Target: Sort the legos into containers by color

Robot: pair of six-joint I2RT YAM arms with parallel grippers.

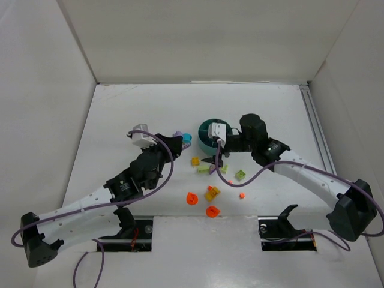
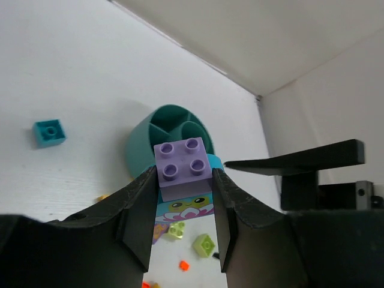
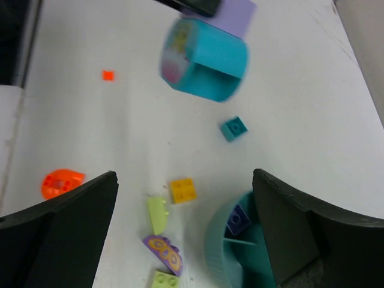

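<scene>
My left gripper (image 2: 183,180) is shut on a purple brick (image 2: 183,165) stacked on a turquoise printed piece (image 3: 207,57), held above the table left of the teal dish (image 1: 203,129). My right gripper (image 3: 185,177) stands wide open over the dish's near rim (image 3: 216,246), nothing between its fingers. A dark purple brick (image 3: 238,219) lies in one compartment. Loose on the table lie a yellow brick (image 3: 182,190), a lime wedge (image 3: 157,214), a purple printed piece (image 3: 163,252), a small turquoise brick (image 3: 233,128), and an orange round piece (image 3: 62,183).
Nearer the arm bases lie a gold brick (image 1: 212,193), two orange round pieces (image 1: 192,198) (image 1: 212,211), a lime brick (image 1: 240,175) and a tiny orange dot (image 1: 242,195). White walls enclose the table on the left, back and right.
</scene>
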